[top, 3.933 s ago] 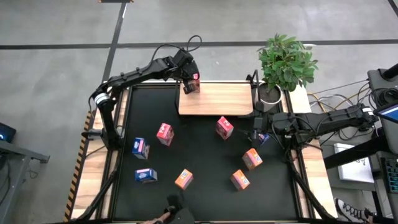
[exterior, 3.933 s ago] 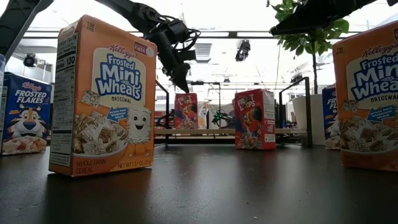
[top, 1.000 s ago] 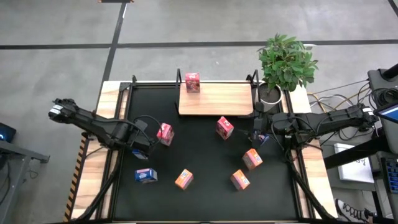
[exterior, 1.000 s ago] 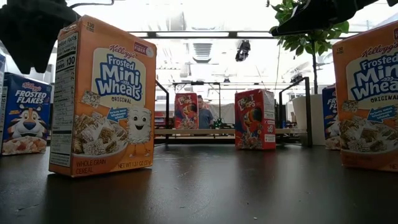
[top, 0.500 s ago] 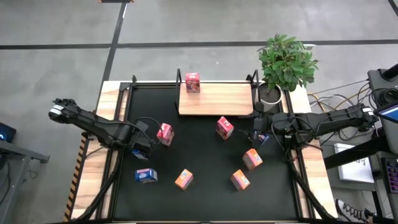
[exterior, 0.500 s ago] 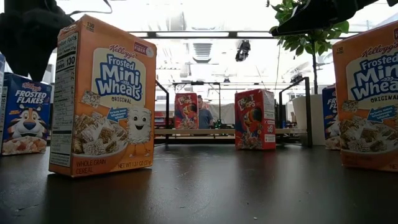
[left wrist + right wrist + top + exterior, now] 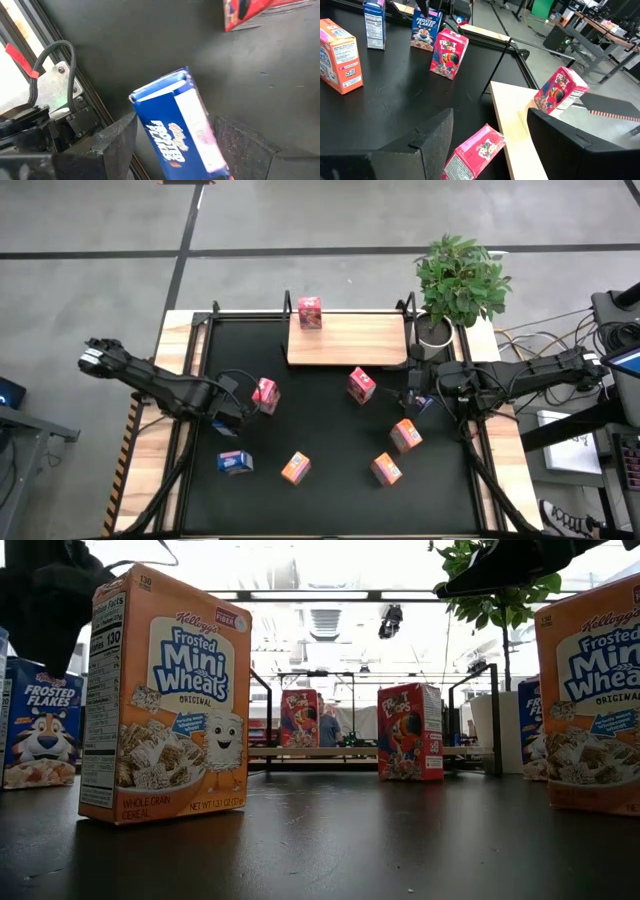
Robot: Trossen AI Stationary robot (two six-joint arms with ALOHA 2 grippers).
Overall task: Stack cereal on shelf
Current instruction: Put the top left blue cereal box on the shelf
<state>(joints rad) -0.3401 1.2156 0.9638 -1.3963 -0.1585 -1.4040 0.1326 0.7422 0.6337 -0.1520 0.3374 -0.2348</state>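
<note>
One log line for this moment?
left tool open around blue box | right tool open, waiting | shelf holds one red box

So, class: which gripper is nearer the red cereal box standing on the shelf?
Right. The right gripper sits just off the shelf's corner; the left gripper is farther from the red box, over a blue box.

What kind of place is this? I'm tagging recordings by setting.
Probably a robotics lab or workshop, not a home: bare concrete floor, a black framed table with miniature cereal boxes, and workbenches in the room behind.
</note>
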